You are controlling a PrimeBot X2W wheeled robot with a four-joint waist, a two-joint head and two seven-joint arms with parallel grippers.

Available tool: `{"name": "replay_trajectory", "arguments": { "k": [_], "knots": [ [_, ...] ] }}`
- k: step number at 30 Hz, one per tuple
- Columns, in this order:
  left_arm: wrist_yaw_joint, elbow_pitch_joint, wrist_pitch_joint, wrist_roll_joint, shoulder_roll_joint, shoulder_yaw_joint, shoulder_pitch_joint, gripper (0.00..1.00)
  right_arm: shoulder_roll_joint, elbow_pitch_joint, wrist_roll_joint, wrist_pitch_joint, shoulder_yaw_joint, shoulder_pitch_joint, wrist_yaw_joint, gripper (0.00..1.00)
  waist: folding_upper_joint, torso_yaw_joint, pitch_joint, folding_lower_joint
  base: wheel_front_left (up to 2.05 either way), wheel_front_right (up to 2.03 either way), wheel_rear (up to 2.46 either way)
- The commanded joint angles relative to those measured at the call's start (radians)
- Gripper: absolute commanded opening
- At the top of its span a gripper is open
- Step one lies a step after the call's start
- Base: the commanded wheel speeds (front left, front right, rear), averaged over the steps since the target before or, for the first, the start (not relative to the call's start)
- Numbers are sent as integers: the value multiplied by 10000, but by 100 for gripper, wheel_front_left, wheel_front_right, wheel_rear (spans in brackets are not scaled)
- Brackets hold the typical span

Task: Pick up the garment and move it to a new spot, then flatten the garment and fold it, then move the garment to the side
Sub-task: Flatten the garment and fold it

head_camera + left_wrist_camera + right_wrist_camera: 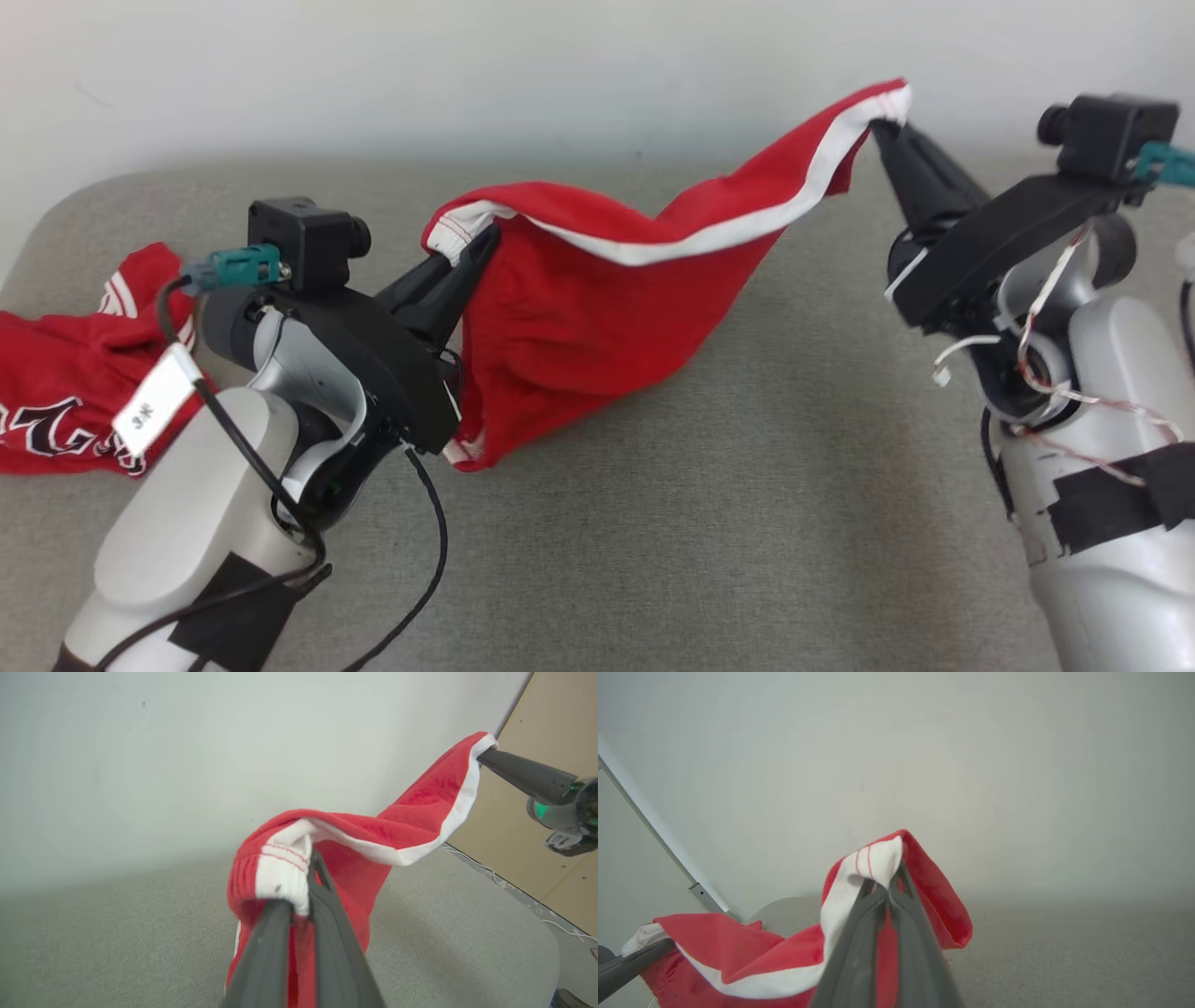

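Left gripper (481, 245) pinches one white corner of the red garment (579, 308), with its two dark fingers pressed tight on the cloth. Right gripper (882, 131) pinches the other white corner, up high and far to the right, and its fingers are squeezed together on the cloth too.

Behind it all is a big plain white wall (467, 75). Below the wall is a wide grey cushion (747, 485), soft and flat.

The red garment hangs in the air between the two grippers, above the middle of the cushion. A white stripe runs along its top edge from one gripper to the other. The right end is lifted higher than the left end. The red part sags down under the left gripper, and its low end comes close to the cushion.

From the left wrist, the left gripper (303, 882) bites a white band with red stitching. From the right wrist, the right gripper (892, 879) bites a white band with thin red lines.

Another red cloth (65, 392) with white-edged black letters lies bunched on the cushion at the far left. A black cable (429, 560) loops down from the left arm. A small white tag (154, 411) hangs on that arm.
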Motion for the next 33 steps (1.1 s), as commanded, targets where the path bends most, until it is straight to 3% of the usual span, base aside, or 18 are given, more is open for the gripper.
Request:
{"name": "replay_trajectory", "arguments": {
  "k": [1, 10, 15, 17, 20, 26, 33],
  "knots": [
    [9, -60, 46, -130, 51, 23, -170, 0, -68, -49, -48, 28, -86, -172, -3, 0, 0, -142, 67, 1, 0, 0, 0],
    [-53, 256, 308, -467, -230, 115, -1540, 0, 32, 119, -369, -183, -902, -1819, -3, 0, 0, -247, 860, 1, 0, 0, 0],
    [12, 839, -122, -105, -438, 241, -2784, 0, 76, 672, -676, -147, -908, -2936, -3, 0, 0, -322, 1533, 1, 0, 0, 0],
    [140, 1107, -432, 109, -503, 385, -3360, 0, 110, 1061, -850, -170, -791, -3447, -3, 0, 0, -399, 1868, 1, 0, 0, 0],
    [694, 1585, -1266, 490, -620, 779, -4181, 0, 186, 1902, -1073, -314, -567, -4111, -3, 0, 0, -543, 2292, 1, 0, 0, 0],
    [1207, 2693, -2610, 1311, -751, 909, -5580, 0, 273, 3696, -1717, -1631, -506, -5723, -3, 0, 0, -778, 2912, 1, 0, 0, 0],
    [1345, 3787, -4015, 1826, -814, 973, -6684, 0, 284, 5424, -2031, -3982, -491, -7545, -3, 0, 0, -763, 3259, 1, 0, 0, 0]
  ]
}}
